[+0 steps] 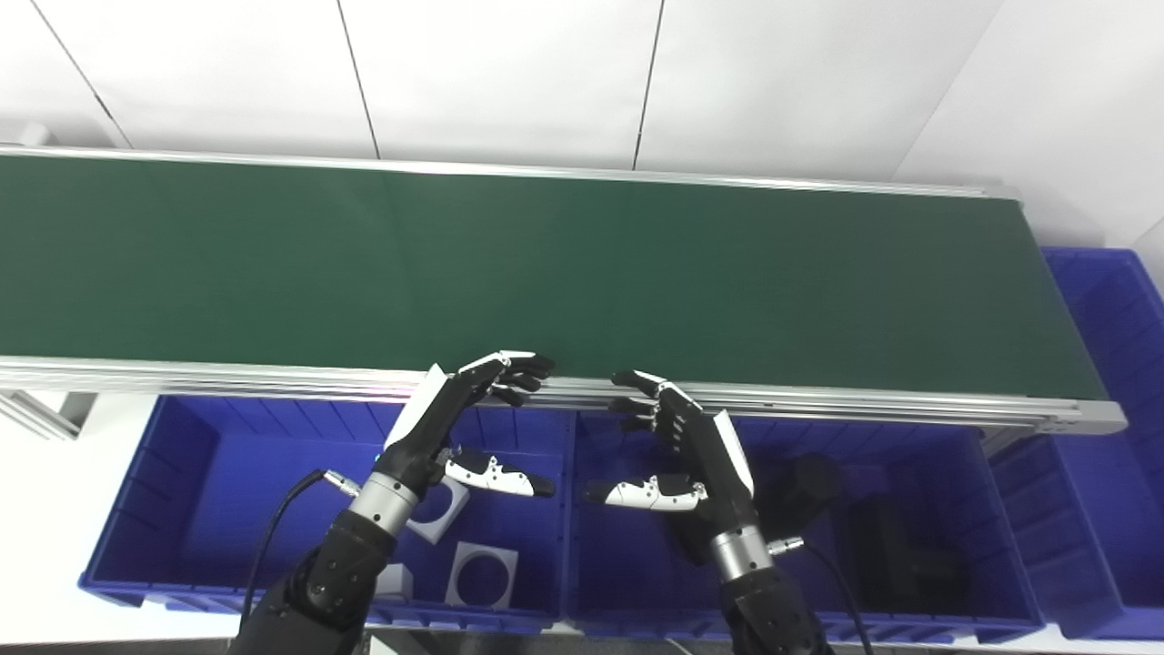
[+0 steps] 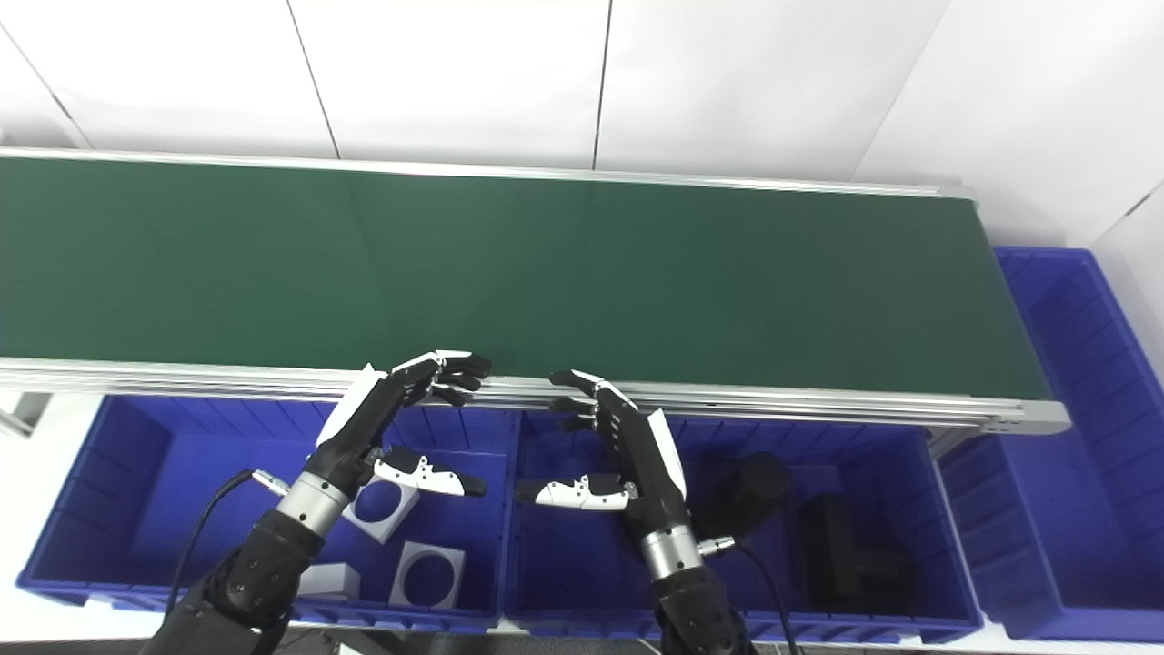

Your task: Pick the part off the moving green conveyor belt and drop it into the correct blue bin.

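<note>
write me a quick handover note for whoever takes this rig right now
Left hand: open, holding nothing, over the left blue bin.
Right hand: open, holding nothing, over the middle blue bin.
Green conveyor belt: no part in view on it.
Done: white parts lie in the left bin, black parts in the middle one.
Left: wait for the next part, pick it, bin it.

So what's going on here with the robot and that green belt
The robot is waiting for a part. Both hands, left and right, hover open and empty over the blue bins, fingers near the near rail of the green conveyor belt, which carries nothing in view. The left bin already holds white parts; the middle bin holds black parts.
</note>
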Robot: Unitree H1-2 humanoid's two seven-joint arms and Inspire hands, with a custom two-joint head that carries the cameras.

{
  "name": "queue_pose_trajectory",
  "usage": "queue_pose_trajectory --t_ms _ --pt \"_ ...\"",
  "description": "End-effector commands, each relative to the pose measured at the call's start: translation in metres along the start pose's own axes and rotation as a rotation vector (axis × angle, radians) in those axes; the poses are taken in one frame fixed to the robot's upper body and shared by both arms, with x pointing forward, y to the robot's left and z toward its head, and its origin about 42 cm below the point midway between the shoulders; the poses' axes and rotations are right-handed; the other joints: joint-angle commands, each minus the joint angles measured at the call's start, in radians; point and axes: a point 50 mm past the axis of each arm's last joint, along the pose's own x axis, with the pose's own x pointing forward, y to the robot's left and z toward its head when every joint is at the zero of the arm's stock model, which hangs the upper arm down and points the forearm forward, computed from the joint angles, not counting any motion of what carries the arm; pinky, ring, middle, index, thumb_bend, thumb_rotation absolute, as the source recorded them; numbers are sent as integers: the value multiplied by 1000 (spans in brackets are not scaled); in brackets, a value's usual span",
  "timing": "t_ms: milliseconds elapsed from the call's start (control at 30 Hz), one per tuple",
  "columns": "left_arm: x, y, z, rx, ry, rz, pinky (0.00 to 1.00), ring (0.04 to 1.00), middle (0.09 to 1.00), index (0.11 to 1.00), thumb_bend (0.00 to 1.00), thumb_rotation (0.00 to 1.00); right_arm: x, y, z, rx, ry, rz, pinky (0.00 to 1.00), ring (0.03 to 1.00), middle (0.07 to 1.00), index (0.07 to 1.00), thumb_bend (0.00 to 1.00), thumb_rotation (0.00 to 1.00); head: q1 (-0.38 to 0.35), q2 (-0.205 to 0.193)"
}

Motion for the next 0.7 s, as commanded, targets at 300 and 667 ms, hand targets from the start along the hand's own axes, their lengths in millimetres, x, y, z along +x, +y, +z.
queue_pose_trajectory --t_ms 300,667 --pt "8 4 7 2 -61 18 635 711 749 737 916 0 8 -2 13 12 -79 0 641 714 825 751 843 51 -1 0" --pt "9 3 8 4 -62 17 631 707 748 737 917 0 9 -3 14 12 -81 7 638 715 826 751 840 34 8 -7"
